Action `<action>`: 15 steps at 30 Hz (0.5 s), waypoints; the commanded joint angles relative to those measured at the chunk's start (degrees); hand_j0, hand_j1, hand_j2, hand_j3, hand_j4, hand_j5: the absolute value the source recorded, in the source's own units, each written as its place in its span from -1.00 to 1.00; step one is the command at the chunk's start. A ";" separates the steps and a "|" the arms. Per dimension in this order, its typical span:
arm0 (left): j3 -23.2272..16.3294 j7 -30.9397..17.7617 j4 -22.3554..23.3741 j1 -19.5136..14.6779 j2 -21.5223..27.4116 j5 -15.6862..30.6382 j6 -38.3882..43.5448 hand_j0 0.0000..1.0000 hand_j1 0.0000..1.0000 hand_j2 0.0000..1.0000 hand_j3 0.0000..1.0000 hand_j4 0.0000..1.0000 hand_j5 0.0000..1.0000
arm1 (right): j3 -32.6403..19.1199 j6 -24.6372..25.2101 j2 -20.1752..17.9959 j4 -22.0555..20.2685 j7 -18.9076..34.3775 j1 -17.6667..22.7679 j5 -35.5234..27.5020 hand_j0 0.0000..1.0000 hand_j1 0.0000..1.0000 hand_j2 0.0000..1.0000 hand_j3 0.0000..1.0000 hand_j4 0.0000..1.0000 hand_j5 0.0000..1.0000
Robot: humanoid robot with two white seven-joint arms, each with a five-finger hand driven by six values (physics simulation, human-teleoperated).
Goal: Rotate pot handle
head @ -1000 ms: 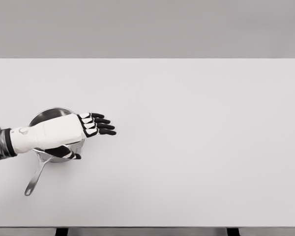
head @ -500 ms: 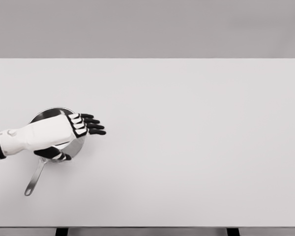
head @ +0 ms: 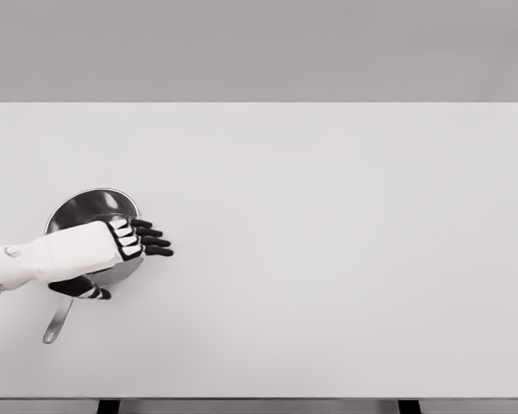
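**Hand over the pot, handle waiting**

A big white table filled most of the picture, with a plain gray wall behind it. At the lower left of the frame sat a shiny metal pot. Its long handle stuck out toward the bottom left corner, and its end hung above the table.

The left hand came in from the left edge and lay across the near side of the pot. Its dark fingers were straight and spread a little, pointing right. The thumb hung lower, close to where the handle met the pot. It held nothing. It looked placed that way so it could come down by the handle and push it around.

Compared with a second before, the hand had pulled back to the left and moved lower in the picture. More of the pot's inside showed. The pot and its handle had not moved. The right hand was not in the picture.
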 commanded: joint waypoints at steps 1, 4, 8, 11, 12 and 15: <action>-0.01 0.02 0.07 0.00 1.19 0.22 0.04 1.00 1.00 1.00 1.00 1.00 1.00 | -0.02 -0.03 0.00 0.00 0.00 0.00 -0.06 1.00 1.00 1.00 1.00 1.00 1.00; 0.07 0.02 0.16 0.00 2.07 0.22 0.04 1.00 1.00 1.00 1.00 1.00 1.00 | -0.02 -0.03 0.00 0.00 0.00 0.00 -0.06 1.00 1.00 1.00 1.00 1.00 1.00; 0.25 0.11 0.33 0.00 2.86 0.13 0.04 1.00 1.00 1.00 1.00 1.00 1.00 | -0.02 -0.03 0.00 0.00 0.00 0.00 -0.06 1.00 1.00 1.00 1.00 1.00 1.00; 0.42 0.19 0.42 0.00 3.48 0.04 0.04 1.00 1.00 1.00 1.00 1.00 1.00 | -0.02 -0.03 0.00 0.00 0.00 0.00 -0.06 1.00 1.00 1.00 1.00 1.00 1.00; 0.43 0.20 0.42 0.00 3.92 0.04 0.04 1.00 1.00 1.00 1.00 1.00 1.00 | -0.02 -0.03 0.00 0.00 0.00 0.00 -0.06 1.00 1.00 1.00 1.00 1.00 1.00; 0.43 0.20 0.95 0.00 4.36 -0.05 0.04 1.00 1.00 1.00 1.00 1.00 1.00 | -0.02 -0.03 0.00 0.00 0.00 0.00 -0.06 1.00 1.00 1.00 1.00 1.00 1.00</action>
